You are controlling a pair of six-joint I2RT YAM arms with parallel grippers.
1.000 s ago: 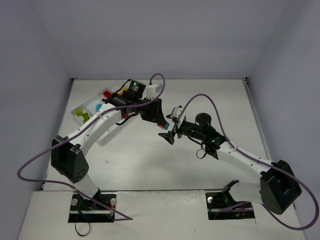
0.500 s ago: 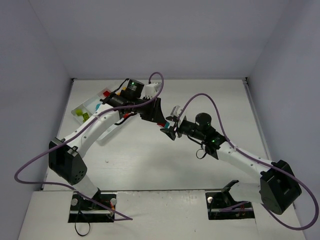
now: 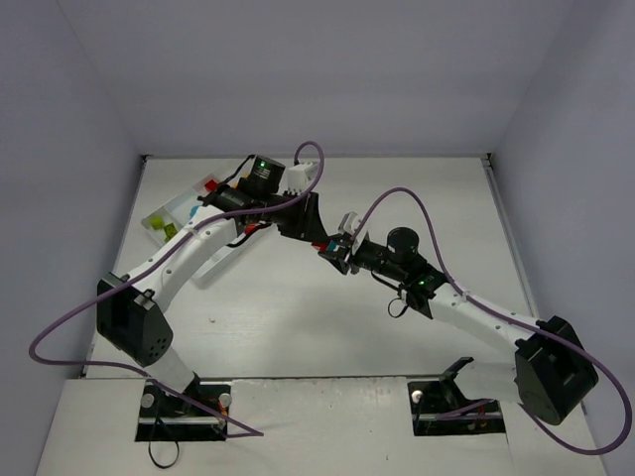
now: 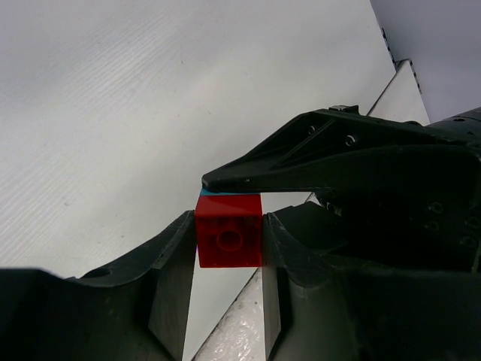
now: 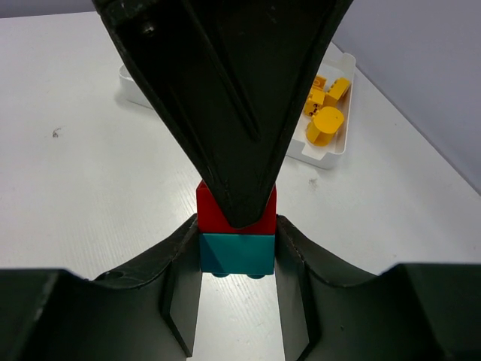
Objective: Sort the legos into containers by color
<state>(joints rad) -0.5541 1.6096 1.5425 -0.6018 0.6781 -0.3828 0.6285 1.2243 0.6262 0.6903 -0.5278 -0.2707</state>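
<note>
We see both arms reaching over the white counter (image 3: 298,317) and meeting near its middle. The left hand (image 3: 316,234) points toward the right and the right hand (image 3: 338,251) toward the left, fingertips touching around a small lego (image 3: 320,244) stack of red and teal. At the far left lies the white tray (image 3: 149,220), partly under the left arm, with lime green bricks (image 3: 167,232), a teal brick (image 3: 195,211) and a red brick (image 3: 211,184) in separate compartments. Purple cables (image 3: 397,192) loop above both arms.

A red brick (image 4: 228,241) joins a teal brick (image 5: 237,254). Upper right in the right wrist view: yellow bricks (image 5: 323,124), white tray (image 5: 329,155).
</note>
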